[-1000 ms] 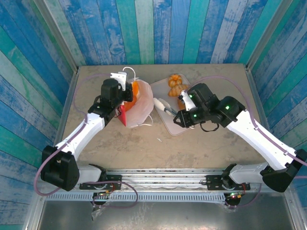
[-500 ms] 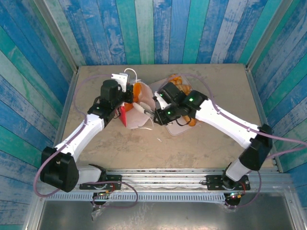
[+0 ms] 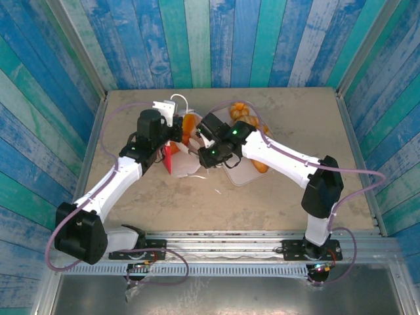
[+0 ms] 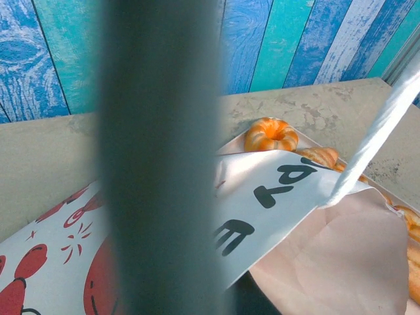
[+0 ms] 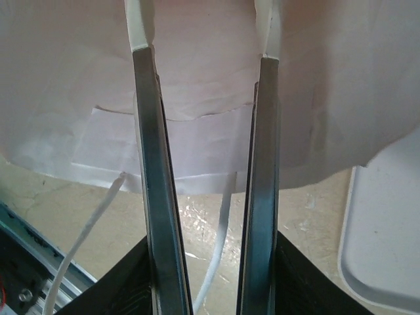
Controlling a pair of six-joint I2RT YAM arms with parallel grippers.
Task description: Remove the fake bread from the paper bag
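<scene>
**Right gripper poised at the bag's mouth, ready for another pastry**

My left gripper (image 3: 169,136) has its jaws pressed together, as far as I can tell on the rim of the paper bag (image 3: 184,164), which lies on the tabletop (image 3: 295,118). An orange pastry (image 3: 189,123) shows in the bag's mouth, and more fake bread (image 3: 240,111) already sits on the pink tray (image 3: 239,176) just beside it. My right gripper (image 5: 202,39) hovers over the bag's white paper, jaws partly spread with nothing between them. I reckon this is the reach for a piece inside. Next I need the tips in the opening, not on the paper, then straddle the pastry, close gently, and avoid snagging the cord handle (image 5: 92,216).
</scene>
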